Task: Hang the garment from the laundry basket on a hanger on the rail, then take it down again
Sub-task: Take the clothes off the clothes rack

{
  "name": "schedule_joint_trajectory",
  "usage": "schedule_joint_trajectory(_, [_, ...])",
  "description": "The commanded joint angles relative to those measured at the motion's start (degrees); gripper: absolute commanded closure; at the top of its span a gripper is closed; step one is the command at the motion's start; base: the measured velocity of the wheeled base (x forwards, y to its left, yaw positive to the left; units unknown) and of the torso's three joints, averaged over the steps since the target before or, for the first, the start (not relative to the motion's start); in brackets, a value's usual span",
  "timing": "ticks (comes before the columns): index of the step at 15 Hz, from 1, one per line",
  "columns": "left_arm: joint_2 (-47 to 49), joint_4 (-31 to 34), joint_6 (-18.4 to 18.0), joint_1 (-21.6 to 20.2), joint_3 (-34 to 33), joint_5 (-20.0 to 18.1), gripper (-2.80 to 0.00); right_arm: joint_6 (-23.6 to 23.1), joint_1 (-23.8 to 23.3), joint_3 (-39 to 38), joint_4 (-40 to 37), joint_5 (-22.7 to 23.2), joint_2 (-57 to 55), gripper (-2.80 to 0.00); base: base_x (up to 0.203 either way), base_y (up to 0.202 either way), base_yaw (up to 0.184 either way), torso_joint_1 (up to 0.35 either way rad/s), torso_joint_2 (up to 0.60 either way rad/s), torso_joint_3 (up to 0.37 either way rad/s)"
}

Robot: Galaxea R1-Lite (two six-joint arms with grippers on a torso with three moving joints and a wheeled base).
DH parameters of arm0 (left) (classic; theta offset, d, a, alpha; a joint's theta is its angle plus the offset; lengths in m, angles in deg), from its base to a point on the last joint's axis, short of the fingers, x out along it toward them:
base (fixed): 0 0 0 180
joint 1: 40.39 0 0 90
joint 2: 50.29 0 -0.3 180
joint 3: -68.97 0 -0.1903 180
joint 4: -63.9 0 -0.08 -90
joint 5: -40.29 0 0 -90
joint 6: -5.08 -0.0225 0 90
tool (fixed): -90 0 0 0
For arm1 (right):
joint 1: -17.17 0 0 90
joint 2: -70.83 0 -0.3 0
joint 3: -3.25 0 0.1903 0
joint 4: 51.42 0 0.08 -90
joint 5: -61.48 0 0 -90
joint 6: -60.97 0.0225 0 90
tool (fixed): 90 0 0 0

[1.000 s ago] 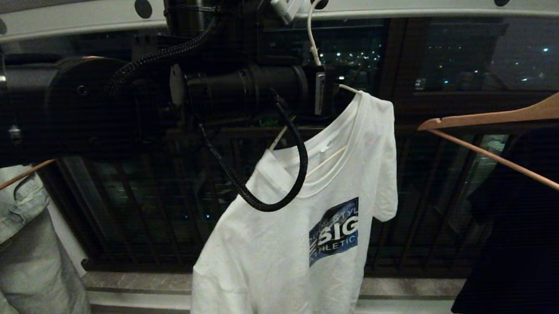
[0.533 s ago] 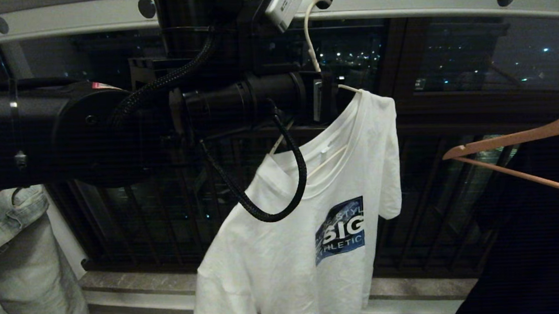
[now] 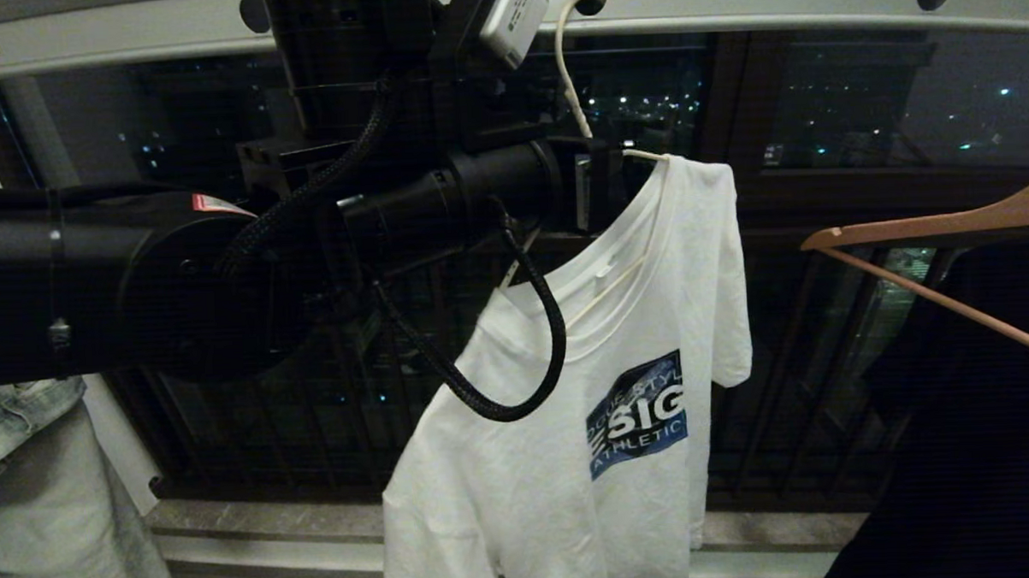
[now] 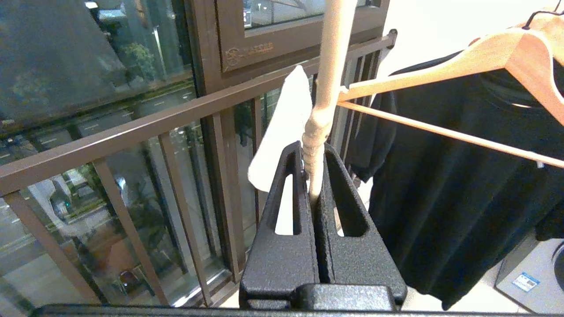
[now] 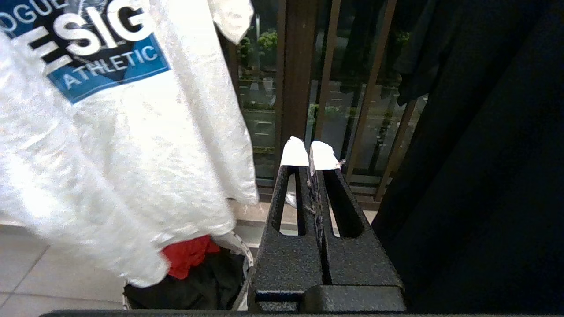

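White wire, the hanger (image 3: 569,82) is pinched at its twisted neck by the left gripper (image 4: 313,176) fingers just under the rail (image 3: 727,12), garment (image 3: 589,457) draped lopsidedly, so it might slide off; right gripper (image 5: 310,154) fingers closed, empty.

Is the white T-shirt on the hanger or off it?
On: the T-shirt hangs from the white wire hanger, whose neck the left gripper holds.
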Motion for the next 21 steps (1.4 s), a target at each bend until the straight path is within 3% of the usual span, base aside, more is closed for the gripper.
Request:
schedule_joint_trajectory(1, [-1.4,-0.3,-0.1,0.0,-1.8,0.0,0.0,0.0,0.0,0.0,0.0,0.0,-0.2,0.0,0.0,0.0,0.0,0.0,0.0,0.0])
schedule_joint_trajectory(4, [-2.7,-2.9,-0.4,0.0,-3.6,0.0,0.0,0.0,0.0,0.0,0.0,0.0,-0.1,0.0,0.0,0.0,0.0,0.0,0.0,0.0])
schedule_joint_trajectory(15, [-7.2,-2.9,-0.4,0.0,-6.2,0.0,0.0,0.0,0.0,0.0,0.0,0.0,-1.2,0.0,0.0,0.0,0.0,0.0,0.0,0.0])
schedule_joint_trajectory(21, [-8.7,-4.6,-2.7,0.0,-11.4,1.4,0.0,0.0,0.0,0.0,0.0,0.0,-1.2,0.0,0.0,0.0,0.0,0.0,0.0,0.0])
